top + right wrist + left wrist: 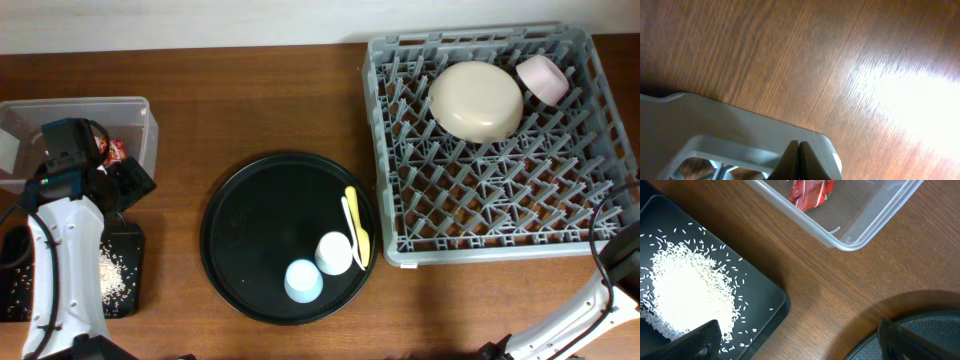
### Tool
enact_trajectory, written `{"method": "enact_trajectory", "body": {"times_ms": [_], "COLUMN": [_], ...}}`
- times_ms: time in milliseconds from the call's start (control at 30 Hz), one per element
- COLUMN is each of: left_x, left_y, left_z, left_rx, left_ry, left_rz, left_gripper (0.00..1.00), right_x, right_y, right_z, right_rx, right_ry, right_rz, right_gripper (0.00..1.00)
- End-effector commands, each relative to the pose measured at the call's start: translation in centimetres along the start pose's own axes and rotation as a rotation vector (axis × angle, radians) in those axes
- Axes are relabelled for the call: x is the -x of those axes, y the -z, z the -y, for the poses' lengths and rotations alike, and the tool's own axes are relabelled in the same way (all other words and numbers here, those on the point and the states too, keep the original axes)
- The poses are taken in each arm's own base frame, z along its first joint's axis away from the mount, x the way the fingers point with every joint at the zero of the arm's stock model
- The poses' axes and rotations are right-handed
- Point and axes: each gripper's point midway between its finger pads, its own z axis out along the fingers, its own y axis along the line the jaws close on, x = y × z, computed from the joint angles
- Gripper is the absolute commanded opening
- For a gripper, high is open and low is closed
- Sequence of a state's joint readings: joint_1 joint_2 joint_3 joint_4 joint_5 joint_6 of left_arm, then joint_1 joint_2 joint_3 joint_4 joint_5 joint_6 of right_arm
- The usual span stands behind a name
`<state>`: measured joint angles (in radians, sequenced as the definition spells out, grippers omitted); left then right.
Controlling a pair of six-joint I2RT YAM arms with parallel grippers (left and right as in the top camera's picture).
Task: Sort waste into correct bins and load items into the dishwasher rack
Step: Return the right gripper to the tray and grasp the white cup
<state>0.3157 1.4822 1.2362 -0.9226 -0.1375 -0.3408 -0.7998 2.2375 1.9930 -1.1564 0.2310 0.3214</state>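
- Rice [685, 295] is lying heaped in the black tray [767, 297], right ahead of the left-hand finger [700, 339] of the left gripper [800, 342].
- Left gripper's fingers are standing wide apart and gripping nothing, with the black tray's corner and bare table [815, 285] showing between them.
- Wrapper [811, 192] is resting inside the clear box [865, 232], well ahead of those fingers and past the black tray's corner.
- Round tray [935, 325] is showing its rim just beside the right-hand finger.
- Right gripper [799, 161] is keeping its fingers pressed together, with nothing between them.
- Rack [730, 127] is showing one corner directly under those closed tips, and bare wood is stretching ahead of them.
- Bowl [476, 100] and pink cup are resting in the rack's far part, well apart from both pairs of fingers.
- White cup [334, 253], blue cup [303, 281] and cutlery [355, 232] are sitting together on the round tray, between the two grippers and untouched by either.
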Motion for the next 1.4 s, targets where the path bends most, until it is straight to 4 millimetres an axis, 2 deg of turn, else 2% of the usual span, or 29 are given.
{"method": "enact_trajectory", "body": {"times_ms": [0,33,100,200,233,267,300,333,367,400,433,467,500,567,600,633,667,767,800,867,900,967,1067,1133,1267,1300,1367], "left_x": [0.3,0.3,0.3,0.3,0.3,0.3,0.3,0.3,0.3,0.3,0.3,0.3,0.3,0.3,0.3,0.3,0.3,0.3,0.3,0.3,0.3,0.3,0.3,0.3,0.3,0.3,0.3], "left_y": [0.2,0.2,0.2,0.2,0.2,0.2,0.2,0.2,0.2,0.2,0.2,0.2,0.2,0.2,0.2,0.2,0.2,0.2,0.2,0.2,0.2,0.2,0.2,0.2,0.2,0.2,0.2], "left_z": [0.1,0.1,0.1,0.1,0.1,0.1,0.1,0.1,0.1,0.1,0.1,0.1,0.1,0.1,0.1,0.1,0.1,0.1,0.1,0.1,0.1,0.1,0.1,0.1,0.1,0.1,0.1], "left_rx": [-0.006,-0.006,-0.006,-0.006,-0.006,-0.006,-0.006,-0.006,-0.006,-0.006,-0.006,-0.006,-0.006,-0.006,-0.006,-0.006,-0.006,-0.006,-0.006,-0.006,-0.006,-0.006,-0.006,-0.006,-0.006,-0.006,-0.006], "left_ry": [0.016,0.016,0.016,0.016,0.016,0.016,0.016,0.016,0.016,0.016,0.016,0.016,0.016,0.016,0.016,0.016,0.016,0.016,0.016,0.016,0.016,0.016,0.016,0.016,0.016,0.016,0.016], "left_rz": [0.008,0.008,0.008,0.008,0.008,0.008,0.008,0.008,0.008,0.008,0.008,0.008,0.008,0.008,0.008,0.008,0.008,0.008,0.008,0.008,0.008,0.008,0.008,0.008,0.008,0.008,0.008], "left_gripper": [0.99,0.99,0.99,0.99,0.99,0.99,0.99,0.99,0.99,0.99,0.99,0.99,0.99,0.99,0.99,0.99,0.99,0.99,0.99,0.99,0.99,0.99,0.99,0.99,0.99,0.99,0.99], "right_x": [-0.5,0.1,2.2,4.9,5.5,5.4,4.8,2.6,1.1,-2.6,-7.4,-11.3,-16.1,-23.3,-28.1,-31.9,-35.6,-42.1,-45.9,-49.5,-50.7,-51.4,-52.2,-52.4,-52.8,-53.0,-53.1], "right_y": [-0.3,0.2,2.9,10.2,14.1,16.3,19.1,23.1,24.7,27.6,29.9,31.3,33.2,36.6,38.1,38.8,38.7,36.3,35.0,32.8,30.8,28.4,26.6,25.6,24.7,24.7,24.6], "right_z": [0.2,0.7,0.9,-1.6,-2.6,-3.3,-5.1,-8.5,-10.0,-12.9,-15.0,-16.3,-17.9,-20.7,-22.2,-22.9,-23.4,-23.5,-22.9,-21.7,-20.9,-20.1,-19.5,-19.5,-19.6,-19.6,-19.6], "right_rx": [-0.013,-0.039,-0.021,0.179,0.241,0.278,0.361,0.514,0.577,0.686,0.753,0.783,0.804,0.863,0.898,0.914,0.887,0.729,0.687,0.593,0.482,0.342,0.277,0.255,0.250,0.257,0.256], "right_ry": [-0.019,-0.023,-0.045,-0.058,-0.048,-0.029,0.032,0.155,0.216,0.354,0.486,0.591,0.723,0.937,1.060,1.154,1.225,1.340,1.432,1.498,1.507,1.486,1.449,1.446,1.448,1.448,1.448], "right_rz": [-0.019,0.012,0.091,0.216,0.277,0.305,0.326,0.325,0.315,0.280,0.216,0.168,0.135,0.146,0.130,0.102,0.070,0.026,-0.046,-0.112,-0.108,-0.066,-0.089,-0.101,-0.113,-0.122,-0.129], "right_gripper": [0.04,0.04,0.04,0.05,0.07,0.07,0.07,0.07,0.07,0.07,0.07,0.07,0.07,0.07,0.07,0.07,0.07,0.07,0.07,0.07,0.07,0.15,0.23,0.54,0.70,0.95,0.98]}}
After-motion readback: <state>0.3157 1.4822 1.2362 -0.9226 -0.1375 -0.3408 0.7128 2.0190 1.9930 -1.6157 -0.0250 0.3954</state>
